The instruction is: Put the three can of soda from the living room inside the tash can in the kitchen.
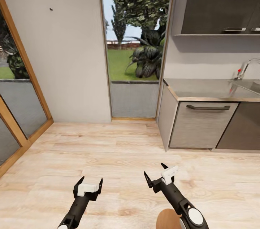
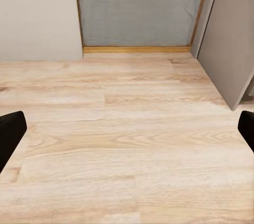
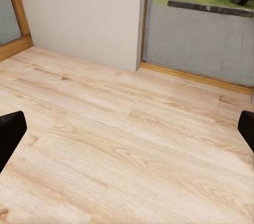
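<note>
There are no words, numbers, labels or signs to read in any of the pictures.
</note>
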`<state>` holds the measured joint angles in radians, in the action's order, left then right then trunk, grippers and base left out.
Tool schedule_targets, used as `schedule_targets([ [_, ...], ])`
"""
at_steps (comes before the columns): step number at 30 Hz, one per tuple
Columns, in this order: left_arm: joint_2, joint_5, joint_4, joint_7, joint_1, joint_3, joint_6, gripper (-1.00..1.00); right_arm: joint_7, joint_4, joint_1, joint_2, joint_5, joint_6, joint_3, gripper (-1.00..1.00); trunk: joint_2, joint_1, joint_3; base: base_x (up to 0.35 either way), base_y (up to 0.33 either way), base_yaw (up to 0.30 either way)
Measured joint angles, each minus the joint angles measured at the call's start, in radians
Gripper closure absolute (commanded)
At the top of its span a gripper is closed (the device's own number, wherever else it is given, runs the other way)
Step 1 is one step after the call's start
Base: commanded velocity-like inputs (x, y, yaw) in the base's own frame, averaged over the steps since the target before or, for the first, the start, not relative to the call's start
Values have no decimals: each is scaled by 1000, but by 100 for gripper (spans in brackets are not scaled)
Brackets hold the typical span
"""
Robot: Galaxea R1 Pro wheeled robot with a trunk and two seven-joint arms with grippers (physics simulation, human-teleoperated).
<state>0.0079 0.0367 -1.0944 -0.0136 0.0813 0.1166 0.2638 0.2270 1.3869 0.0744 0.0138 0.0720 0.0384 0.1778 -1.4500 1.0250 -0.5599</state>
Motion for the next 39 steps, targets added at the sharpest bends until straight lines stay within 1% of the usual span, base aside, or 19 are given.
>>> schedule_targets([
  [7,0,-1,0,0,0,0,0,-100,1,0,0,1,-5,1,-2,-100,0,0,0,-105,-58,0],
  [16,0,-1,0,0,0,0,0,-100,1,0,0,1,-7,7,-6,-100,0,0,0,-209,-190,0],
  [21,0,-1,0,0,0,0,0,-100,1,0,0,2,-8,8,-6,-100,0,0,0,-114,-192,0],
  [31,0,0,-1,0,0,0,0,-100,1,0,1,2,-8,11,-6,-100,0,0,0,44,-176,0],
  [39,1,1,-1,0,-1,0,0,-100,2,0,0,2,-8,11,-6,-100,0,0,0,21,-45,0],
])
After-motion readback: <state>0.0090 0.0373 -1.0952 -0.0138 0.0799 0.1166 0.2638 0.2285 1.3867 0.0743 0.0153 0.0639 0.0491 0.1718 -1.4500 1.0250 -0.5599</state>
